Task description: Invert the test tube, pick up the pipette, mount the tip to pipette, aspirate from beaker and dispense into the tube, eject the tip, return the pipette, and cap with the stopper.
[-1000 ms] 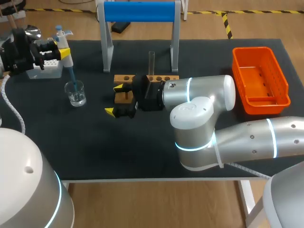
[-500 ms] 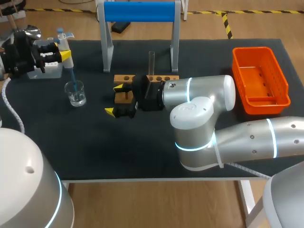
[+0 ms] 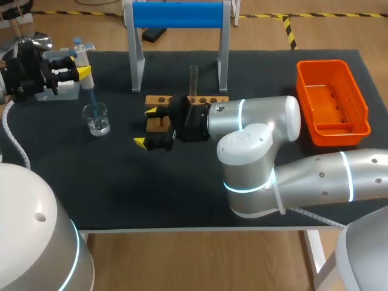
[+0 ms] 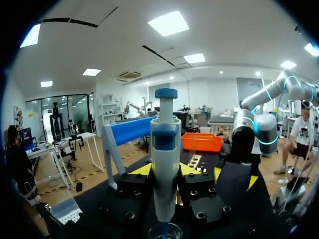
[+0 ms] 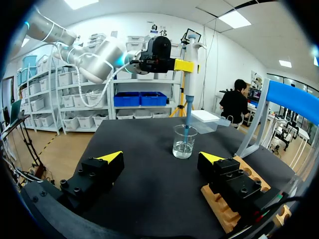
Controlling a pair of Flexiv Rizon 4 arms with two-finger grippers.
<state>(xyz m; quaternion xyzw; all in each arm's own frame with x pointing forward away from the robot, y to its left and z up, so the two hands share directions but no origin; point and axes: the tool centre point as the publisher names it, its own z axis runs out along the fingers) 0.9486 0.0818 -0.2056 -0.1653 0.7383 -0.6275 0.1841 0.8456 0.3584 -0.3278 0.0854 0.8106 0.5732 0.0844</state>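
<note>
My left gripper [image 3: 83,70] is shut on the white-and-blue pipette [image 3: 79,56], holding it upright over the glass beaker [image 3: 96,119]. Its blue tip [image 3: 91,100] reaches down into the beaker. In the left wrist view the pipette [image 4: 165,164] stands between my fingers, with the beaker rim [image 4: 164,231] right below. The right wrist view shows the tip [image 5: 187,130] dipping into the beaker [image 5: 185,142] ahead of my open right gripper [image 5: 162,158]. That right gripper [image 3: 146,128] hovers at the left end of the wooden rack [image 3: 203,99]. A clear test tube [image 3: 194,79] stands upright in the rack.
A white tip box [image 3: 58,91] sits at the far left, behind the beaker. A blue-topped stand [image 3: 177,15] rises behind the rack. An orange basket [image 3: 332,103] is at the right. Bare black mat lies in front of the beaker and my right arm.
The pipette has sunk slightly toward the beaker with my left gripper. My right arm has not moved.
</note>
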